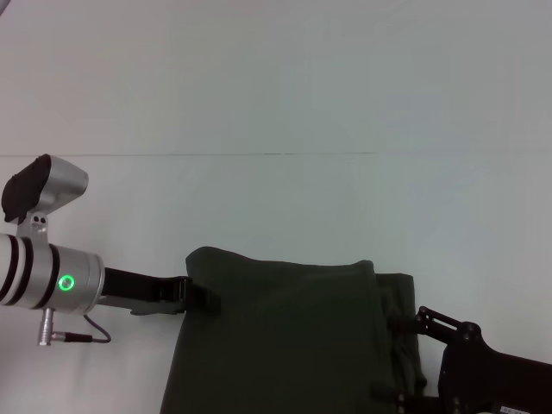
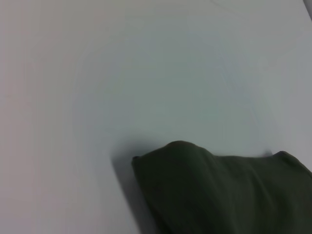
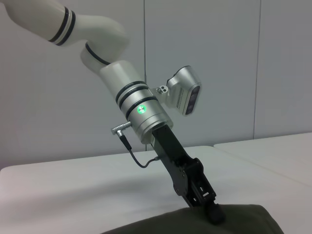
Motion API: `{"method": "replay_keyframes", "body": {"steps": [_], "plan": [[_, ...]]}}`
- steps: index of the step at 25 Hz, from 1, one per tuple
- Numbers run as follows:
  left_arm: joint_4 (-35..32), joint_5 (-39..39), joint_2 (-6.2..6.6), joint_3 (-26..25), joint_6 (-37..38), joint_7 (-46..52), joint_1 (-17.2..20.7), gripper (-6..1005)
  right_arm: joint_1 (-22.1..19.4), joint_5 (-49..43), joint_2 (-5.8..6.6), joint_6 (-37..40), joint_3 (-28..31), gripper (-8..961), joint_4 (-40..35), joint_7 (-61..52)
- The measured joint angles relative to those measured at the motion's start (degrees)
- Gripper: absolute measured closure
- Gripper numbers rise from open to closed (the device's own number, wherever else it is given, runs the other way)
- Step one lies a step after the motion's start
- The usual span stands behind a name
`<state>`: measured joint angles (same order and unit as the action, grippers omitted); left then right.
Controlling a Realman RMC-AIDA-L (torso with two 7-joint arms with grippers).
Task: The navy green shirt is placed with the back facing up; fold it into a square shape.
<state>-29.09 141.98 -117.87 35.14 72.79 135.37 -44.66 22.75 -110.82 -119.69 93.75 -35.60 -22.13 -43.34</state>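
While the shirt [image 1: 285, 341] lies folded on the white table [image 1: 276, 103] at six o'clock, the left gripper [image 1: 200, 296] comes in from nine o'clock, closing on its upper left corner. At four o'clock the right gripper [image 1: 405, 326] touches the right edge; I cannot tell its grip.
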Motion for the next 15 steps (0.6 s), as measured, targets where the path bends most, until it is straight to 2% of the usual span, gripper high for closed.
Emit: {"method": "replay_keyframes", "body": {"steps": [5, 10, 15], "plan": [[-0.11, -0.16, -0.12, -0.11, -0.01, -0.91, -0.09, 695, 0.44, 0.00, -0.05, -0.50, 0.00, 36, 0.10, 0.01], [-0.15, -1.46, -0.02, -0.23, -0.11, -1.47, 0.03, 909, 0.84, -0.01, -0.10, -0.85, 0.00, 36, 0.01, -0.12], [-0.13, -2.25, 0.10, -0.41, -1.60, -1.42, 0.23, 936, 1.30, -0.01, -0.11, -1.28, 0.00, 36, 0.00, -0.16]]}}
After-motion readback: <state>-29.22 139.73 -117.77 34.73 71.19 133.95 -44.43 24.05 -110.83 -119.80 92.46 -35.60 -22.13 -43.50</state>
